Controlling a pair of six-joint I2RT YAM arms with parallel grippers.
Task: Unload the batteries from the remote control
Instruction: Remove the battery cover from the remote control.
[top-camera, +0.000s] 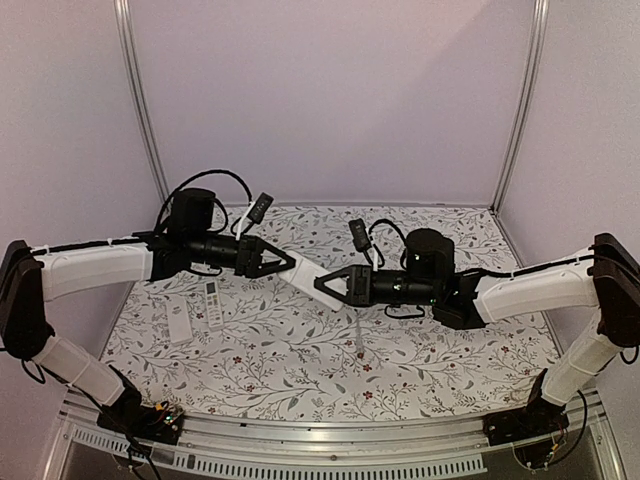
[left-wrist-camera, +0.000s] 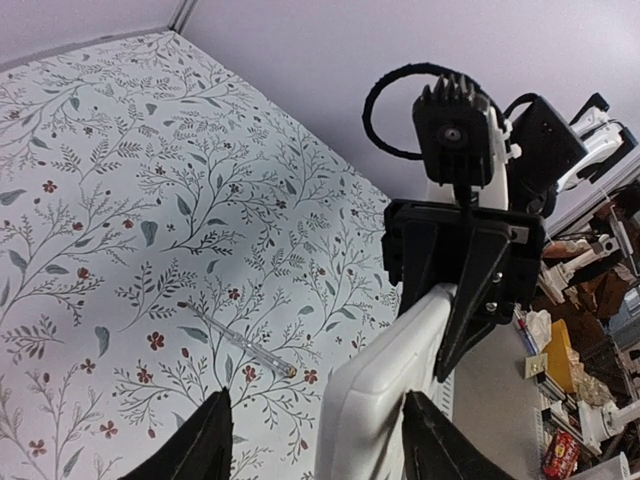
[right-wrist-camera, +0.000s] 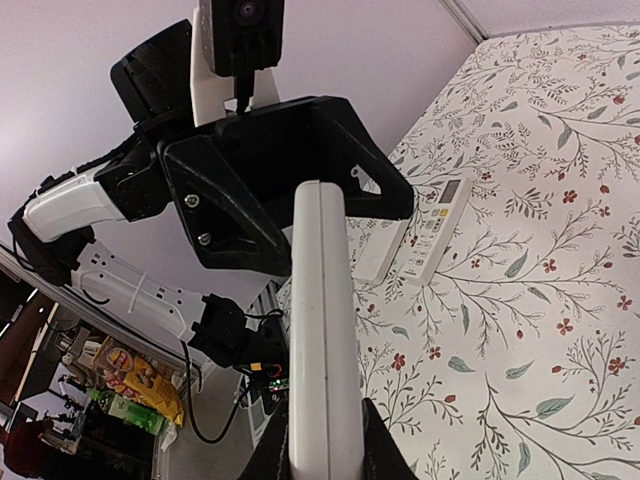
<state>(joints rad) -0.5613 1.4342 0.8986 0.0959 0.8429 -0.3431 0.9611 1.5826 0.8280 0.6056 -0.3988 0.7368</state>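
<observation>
**Right fingers** (right-wrist-camera: 375, 455): mine, clamped on one end of the white remote (right-wrist-camera: 322, 330).

**Left fingers** (left-wrist-camera: 205, 445): mine, apart and straddling the other end. One of them stands clear of the casing.

**Hazards, as I judge them:** Only one end is truly gripped. If my left fingers meet the casing off-centre, it may pivot, slip and drop, and loose cells could roll off the worktop (top-camera: 450, 340).

**Remote:** long, smooth and white, held aloft over the worktop's middle. I see no open cover.

**Batteries:** none visible, presumably inside.

**Below:** a thin stick (left-wrist-camera: 245, 345), and a second remote (top-camera: 213, 300) near the left edge.
</observation>
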